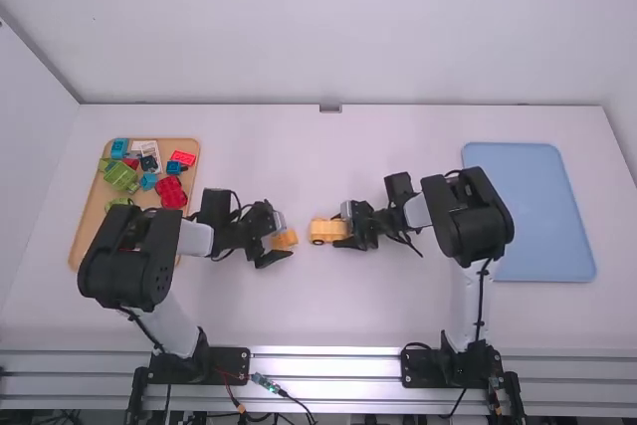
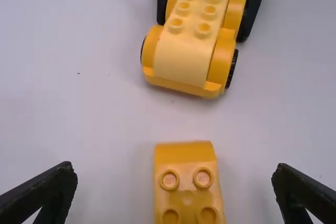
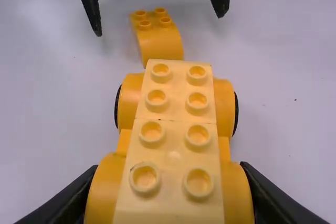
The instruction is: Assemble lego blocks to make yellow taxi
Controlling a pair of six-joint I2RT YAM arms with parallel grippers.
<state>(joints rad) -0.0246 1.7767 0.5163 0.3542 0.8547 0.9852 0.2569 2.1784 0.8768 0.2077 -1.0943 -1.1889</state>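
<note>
Near mid-frame in the high view, the right gripper (image 3: 170, 168) grips the car (image 3: 176, 145); just left, the open left gripper (image 2: 174, 169) straddles the block (image 2: 186, 198). Closing off-centre could skew the block; pressing it crooked might twist the car loose.

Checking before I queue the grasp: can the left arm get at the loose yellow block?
Probably yes. The left gripper is open, a finger off each side of the block, nothing in between. The wheeled base, in the right gripper, sits past the block's end, clear.
</note>
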